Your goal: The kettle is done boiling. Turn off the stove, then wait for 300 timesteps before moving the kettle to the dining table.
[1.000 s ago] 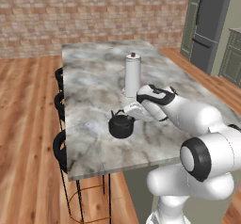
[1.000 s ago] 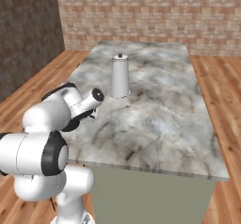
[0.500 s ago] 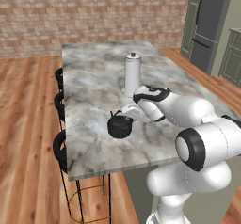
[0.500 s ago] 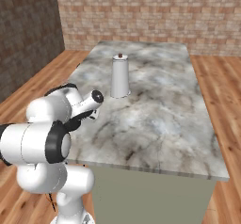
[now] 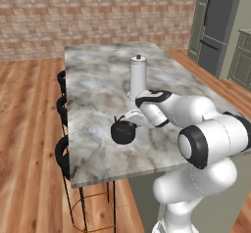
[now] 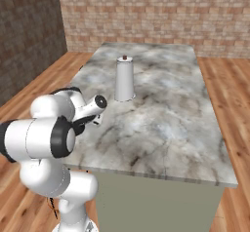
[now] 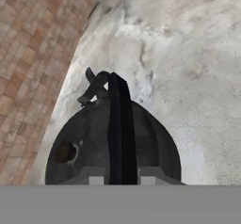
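Two dark fingers of the gripper [image 7: 120,180] are closed on the arched handle of the small squat round black kettle [image 5: 123,131], as the hand view shows. The kettle sits on the long grey-white veined marble dining table [image 5: 93,87], near its edge above the black round stools [image 5: 62,151]. Farther behind it, a tall white cylindrical canister [image 5: 138,76] stands upright on the same top.

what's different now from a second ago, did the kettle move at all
Barely. The arm's elbow swung upward, while the gripper stayed with its jaws shut on the kettle handle. The kettle stayed near the stool-side edge of the dining table; whether it touches the top is unclear. The white canister did not move.
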